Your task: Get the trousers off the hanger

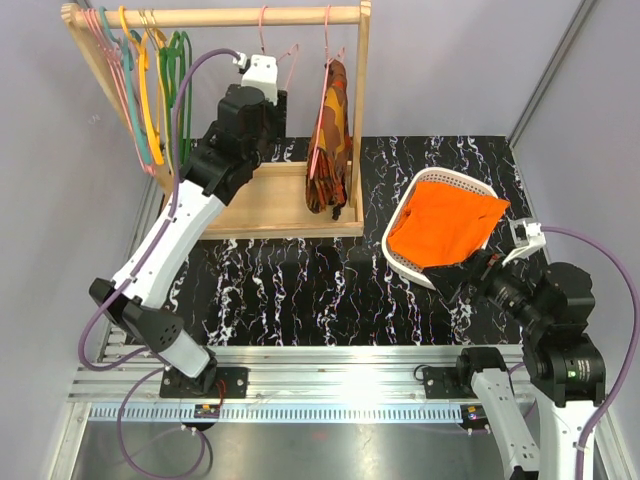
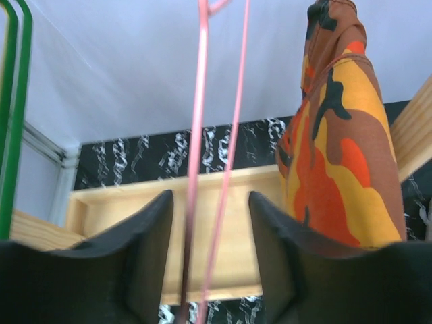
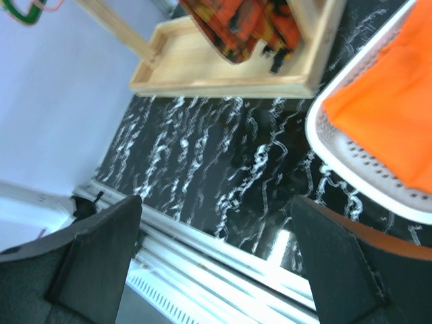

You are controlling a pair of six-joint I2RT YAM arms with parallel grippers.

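From above, the trousers lie in the white basket on the worktop, well apart from the hanger on the rack's rail, which the left arm reaches toward. The left wrist view shows the left tool with its fingers apart and the hanger's wires running between them, beside a patterned garment. The right wrist view shows the right tool spread wide above the worktop, with the basket and trousers at the right edge.
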